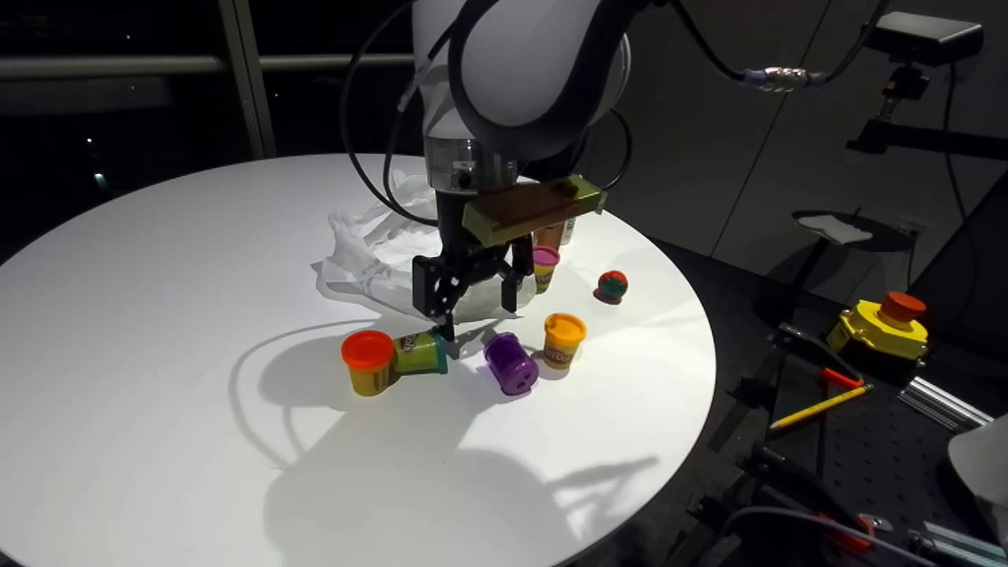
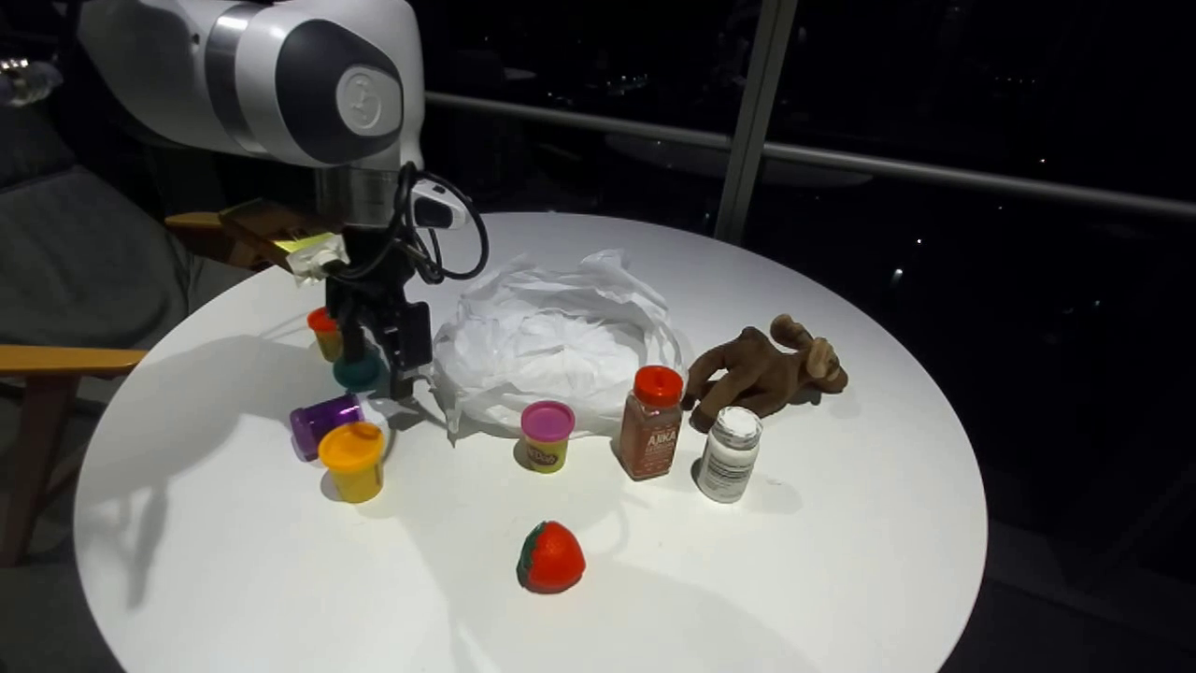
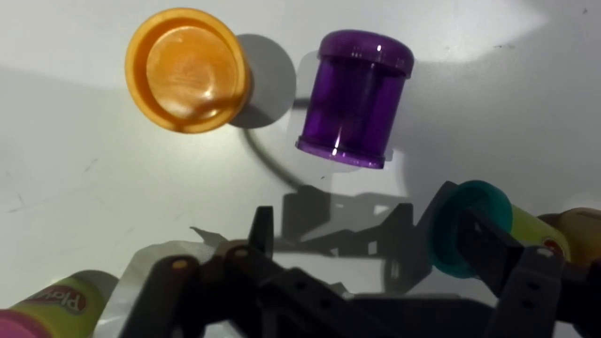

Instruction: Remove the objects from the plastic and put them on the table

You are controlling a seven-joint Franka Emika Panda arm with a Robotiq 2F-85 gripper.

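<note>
Your gripper [image 1: 477, 316] stands wide, and nothing is between its fingers. The teal-lidded tub [image 1: 420, 353] lies on its side on the table [image 1: 157, 409], near one fingertip; whether they touch, I cannot tell. Its far end seems to be against the upright red-lidded tub [image 1: 368, 364]. In the wrist view, the purple canister [image 3: 354, 101] lies also on its side, ahead of the fingertips, with the orange tub [image 3: 188, 70] standing near it. These are probably light, stiff and a little slippery, so a lying one may roll if you push it. It is better that you take hold across the middle of the round body, not at an end. The plastic bag [image 2: 561, 360], close to the gripper, looks thin and soft, and it could catch on a finger. The plush animal [image 2: 761, 379], on the opposite side of the plastic bag from your gripper, should be soft and easy to squeeze.
</note>
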